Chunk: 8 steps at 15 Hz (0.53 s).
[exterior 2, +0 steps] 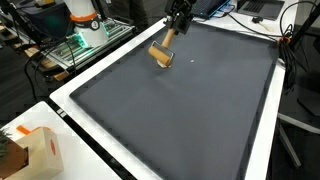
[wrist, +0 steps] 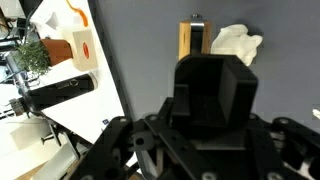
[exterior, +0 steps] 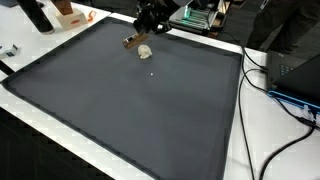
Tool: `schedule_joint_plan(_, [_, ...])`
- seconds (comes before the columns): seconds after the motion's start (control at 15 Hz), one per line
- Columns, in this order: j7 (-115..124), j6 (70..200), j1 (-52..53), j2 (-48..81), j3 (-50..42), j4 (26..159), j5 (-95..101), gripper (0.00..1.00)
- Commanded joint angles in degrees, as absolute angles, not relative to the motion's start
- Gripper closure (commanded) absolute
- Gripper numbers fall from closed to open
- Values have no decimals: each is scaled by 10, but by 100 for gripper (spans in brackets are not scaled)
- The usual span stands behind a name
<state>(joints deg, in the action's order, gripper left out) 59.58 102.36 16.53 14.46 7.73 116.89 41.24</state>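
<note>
Two small things show near the top centre in both exterior views: a wooden roller, held by its handle in the gripper, and a crumpled white wad [exterior: 145,50] on a dark mat [exterior: 120,110] that covers most of a white table [exterior: 252,120]; the gripper [exterior: 150,27] hangs just above and beside them, close to the mat's far edge. In the wrist view the roller [wrist: 185,42] and the wad [wrist: 236,43] show at the upper centre, while the gripper's black body fills the lower half and hides the fingertips; the jaws hold the roller's handle. The likely trouble from here is a nudge to the wad: with the pair this close, the roller coming down may shove it aside; the wad looks light and soft and could skid or cling to the roller; the roller could tilt in the jaws.
</note>
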Motion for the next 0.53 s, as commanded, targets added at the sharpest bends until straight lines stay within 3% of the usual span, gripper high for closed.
schedule_joint_plan(0.0, [624,1001,180,155,83,1176,463,76])
schedule_joint_plan(0.47, [664,985,194,184,91,1183,525,76])
